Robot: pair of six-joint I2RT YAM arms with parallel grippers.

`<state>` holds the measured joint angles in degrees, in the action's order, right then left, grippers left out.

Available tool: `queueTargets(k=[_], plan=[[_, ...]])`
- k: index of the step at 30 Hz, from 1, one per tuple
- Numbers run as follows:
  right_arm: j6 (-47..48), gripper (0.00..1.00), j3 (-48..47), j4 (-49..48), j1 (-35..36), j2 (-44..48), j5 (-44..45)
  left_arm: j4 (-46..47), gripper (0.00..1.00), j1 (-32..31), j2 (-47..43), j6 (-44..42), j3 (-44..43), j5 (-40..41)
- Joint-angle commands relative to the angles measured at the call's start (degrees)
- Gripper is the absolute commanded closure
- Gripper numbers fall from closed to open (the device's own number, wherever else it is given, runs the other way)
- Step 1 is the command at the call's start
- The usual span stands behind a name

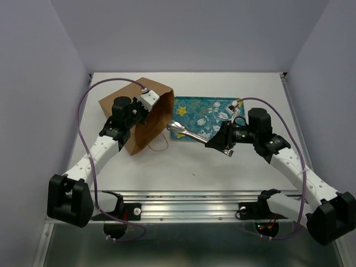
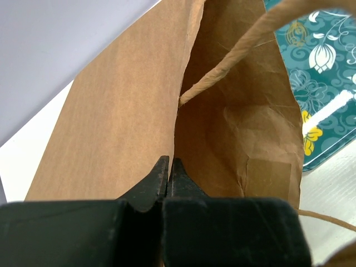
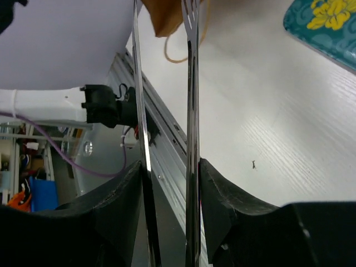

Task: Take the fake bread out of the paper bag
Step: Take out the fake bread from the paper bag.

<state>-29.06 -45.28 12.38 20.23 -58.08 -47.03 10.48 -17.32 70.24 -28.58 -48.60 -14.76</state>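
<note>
The brown paper bag (image 1: 146, 123) lies on its side at the back left, its mouth toward the tray. My left gripper (image 1: 143, 109) is shut on the bag's upper rim; in the left wrist view the black fingertips (image 2: 169, 167) pinch the paper wall (image 2: 122, 122). My right gripper (image 1: 223, 140), part open, holds metal tongs (image 1: 189, 133), whose two arms (image 3: 192, 111) run between my fingers. The tong tips sit just outside the bag's mouth. The fake bread is hidden; none of it shows in any view.
A teal flowered tray (image 1: 203, 114) lies right of the bag, also in the left wrist view (image 2: 328, 83). The bag's cord handles (image 1: 159, 147) hang loose, one across the mouth (image 2: 233, 61). A metal rail (image 1: 189, 200) runs along the near table edge.
</note>
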Motion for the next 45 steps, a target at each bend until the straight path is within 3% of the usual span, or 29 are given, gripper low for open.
queueTargets(k=[1,6,10,17,27,45], plan=[[-4.77,0.52,-2.36,-2.09,3.23,-2.47,7.12,4.02,1.00,-0.70,-1.24,1.86,-2.99,-0.79],[-8.81,0.53,-4.81,-5.26,9.12,-5.54,11.24,4.20,1.00,-1.75,-1.25,3.35,-3.43,-0.53],[-8.91,0.53,-8.67,-2.02,12.46,-7.83,16.69,4.11,1.00,-2.45,0.24,5.28,-4.40,1.30],[-9.09,0.54,-10.88,2.37,13.70,-7.31,20.30,3.67,1.00,-2.72,2.97,8.79,-6.33,3.95],[-10.49,0.53,-13.52,-1.84,14.22,-10.72,22.15,2.35,1.00,-2.80,5.44,11.61,-8.88,5.36],[-18.83,0.56,-38.90,-1.56,19.32,-42.70,32.16,-1.42,1.00,-3.33,8.16,16.71,-13.71,9.49]])
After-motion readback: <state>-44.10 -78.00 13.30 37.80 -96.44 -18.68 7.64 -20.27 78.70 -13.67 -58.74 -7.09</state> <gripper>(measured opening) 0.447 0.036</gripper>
